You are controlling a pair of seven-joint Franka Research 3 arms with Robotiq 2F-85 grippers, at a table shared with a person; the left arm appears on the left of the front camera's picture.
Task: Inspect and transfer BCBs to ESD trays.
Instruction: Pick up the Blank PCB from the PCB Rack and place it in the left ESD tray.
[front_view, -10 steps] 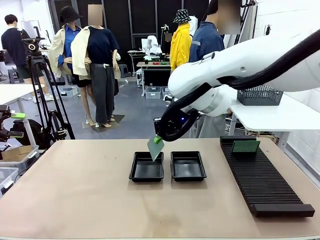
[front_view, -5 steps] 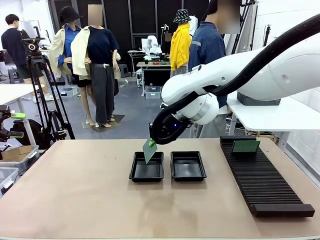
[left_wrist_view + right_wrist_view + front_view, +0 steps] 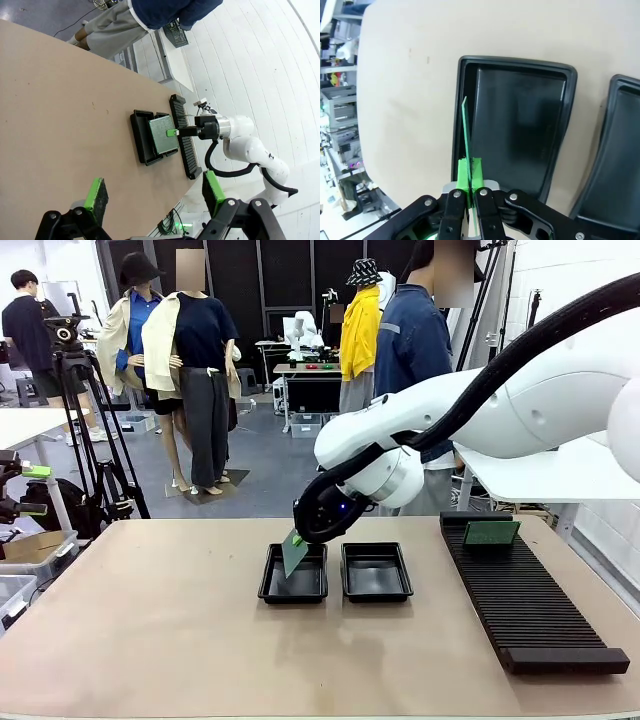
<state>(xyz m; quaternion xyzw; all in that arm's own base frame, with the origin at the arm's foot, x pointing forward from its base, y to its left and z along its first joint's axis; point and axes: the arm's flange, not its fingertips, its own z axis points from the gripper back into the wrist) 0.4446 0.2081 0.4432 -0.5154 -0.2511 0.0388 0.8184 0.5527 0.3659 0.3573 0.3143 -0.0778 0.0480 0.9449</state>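
Right arm has dropped and swung left over the last second. The right gripper (image 3: 297,536) now sits low over the far edge of the left tray (image 3: 292,598); before, it was higher and nearer the gap between the trays. It's clamped shut on the top edge of a green board (image 3: 292,556), which hangs tilted with its lower edge down at the tray. Can't tell if it's touching.

In the right wrist view the board is edge-on and lines up with the tray's side wall, not its floor. You want to nudge it toward the tray's middle, lay it flatter, lower slowly, and let go only once it's inside the rim.

Your left gripper (image 3: 154,192) is wide open and empty, well back from the trays. The right tray (image 3: 376,597) has nothing in it. The second board (image 3: 491,533) stands in the rack (image 3: 530,620), far right.
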